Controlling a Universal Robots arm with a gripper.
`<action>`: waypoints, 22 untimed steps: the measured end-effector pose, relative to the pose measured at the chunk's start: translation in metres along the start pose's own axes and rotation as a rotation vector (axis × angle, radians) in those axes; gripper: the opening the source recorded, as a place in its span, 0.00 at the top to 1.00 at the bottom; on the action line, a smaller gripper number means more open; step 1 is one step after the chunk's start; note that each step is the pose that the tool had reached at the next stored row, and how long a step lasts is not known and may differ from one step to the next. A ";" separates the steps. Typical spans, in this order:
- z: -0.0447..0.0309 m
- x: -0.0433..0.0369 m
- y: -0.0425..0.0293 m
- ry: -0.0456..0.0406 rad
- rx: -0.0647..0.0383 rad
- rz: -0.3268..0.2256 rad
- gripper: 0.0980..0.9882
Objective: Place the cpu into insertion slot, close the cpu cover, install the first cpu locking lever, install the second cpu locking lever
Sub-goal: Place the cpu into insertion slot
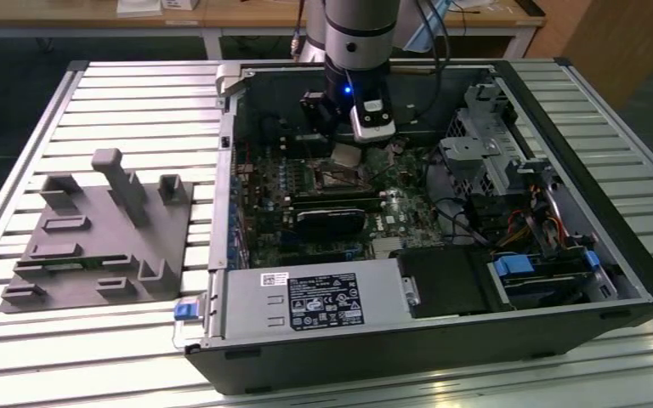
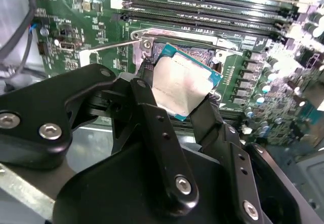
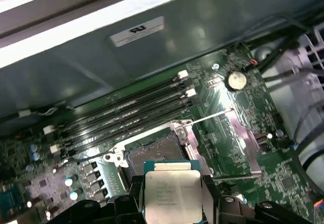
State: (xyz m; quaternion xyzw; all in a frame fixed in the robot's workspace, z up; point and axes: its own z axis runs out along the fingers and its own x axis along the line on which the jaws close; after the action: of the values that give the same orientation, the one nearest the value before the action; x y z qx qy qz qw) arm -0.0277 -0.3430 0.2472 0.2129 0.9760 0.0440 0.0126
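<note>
Gripper (image 2: 178, 96) fingers are clamping the cpu (image 2: 183, 82) by two opposite edges, metal face up, prob. leaving the underside free for seating. It's hovering just above the insertion slot (image 3: 152, 159), apart from it by my read, mid-board in the open PC case (image 1: 417, 361), beside the memory slots (image 3: 126, 113). Slot's dark centre is lying exposed w/ a thin lever rod (image 3: 208, 116) angling off sideways, so the drop path is looking free.
</note>
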 end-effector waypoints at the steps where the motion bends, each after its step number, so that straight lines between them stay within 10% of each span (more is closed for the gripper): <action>1: 0.0000 0.0000 0.0000 -0.0014 0.000 0.015 0.50; 22: 0.0011 0.0000 -0.0001 -0.0280 0.002 0.305 0.50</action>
State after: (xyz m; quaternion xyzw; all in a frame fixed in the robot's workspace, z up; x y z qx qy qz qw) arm -0.0277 -0.3430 0.2462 0.3596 0.9320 0.0416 0.0192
